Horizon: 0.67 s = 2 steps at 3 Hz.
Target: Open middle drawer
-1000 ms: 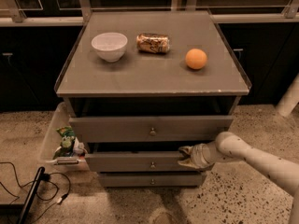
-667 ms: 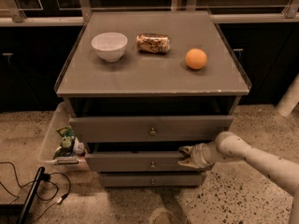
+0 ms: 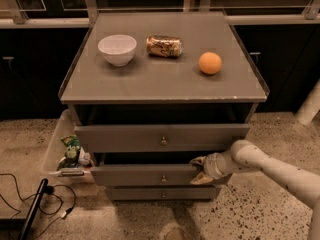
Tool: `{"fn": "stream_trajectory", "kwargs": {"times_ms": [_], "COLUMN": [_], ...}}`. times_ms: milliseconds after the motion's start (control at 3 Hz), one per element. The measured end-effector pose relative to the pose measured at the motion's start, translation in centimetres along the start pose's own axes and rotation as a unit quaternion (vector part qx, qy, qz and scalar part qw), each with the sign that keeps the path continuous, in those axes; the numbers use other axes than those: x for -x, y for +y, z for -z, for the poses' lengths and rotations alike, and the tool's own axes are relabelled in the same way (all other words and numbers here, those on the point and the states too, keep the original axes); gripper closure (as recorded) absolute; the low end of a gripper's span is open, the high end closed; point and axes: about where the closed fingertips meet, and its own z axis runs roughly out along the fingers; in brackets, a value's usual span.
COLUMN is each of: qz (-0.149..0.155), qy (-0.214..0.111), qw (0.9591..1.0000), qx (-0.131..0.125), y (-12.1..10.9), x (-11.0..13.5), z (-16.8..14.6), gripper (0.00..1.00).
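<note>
Grey middle drawer [image 3: 145, 175], small brassy knob [image 3: 163, 178]. Cream-beige tool [image 3: 200, 170] at the middle drawer's right end, on an off-white arm [image 3: 270, 166]. Same grey on the top drawer [image 3: 160, 136] above the middle drawer and the bottom drawer [image 3: 160, 193] below it. Grey tabletop [image 3: 160, 81] higher up: white bowl [image 3: 117, 49], gold-and-brown can [image 3: 164, 46], plain orange [image 3: 210, 63]. Left of the middle drawer, a clear bin [image 3: 52, 149] with a green packet [image 3: 72, 146]; black cables [image 3: 30, 194]. Floor [image 3: 250, 214] beige, dark-speckled.

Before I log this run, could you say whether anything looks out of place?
The brown drink can lies on its side on the grey cabinet top. The gripper is at the right end of the grey middle drawer.
</note>
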Motion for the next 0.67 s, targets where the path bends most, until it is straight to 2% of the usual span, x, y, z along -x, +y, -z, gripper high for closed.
{"fn": "stream_trajectory", "kwargs": {"times_ms": [667], "qz": [-0.034], "qy": [-0.050], "qw": [0.9981], "qx": [0.011], "y": [5.2], "x": [-1.0], "z": [2.1], "gripper": [0.88]}}
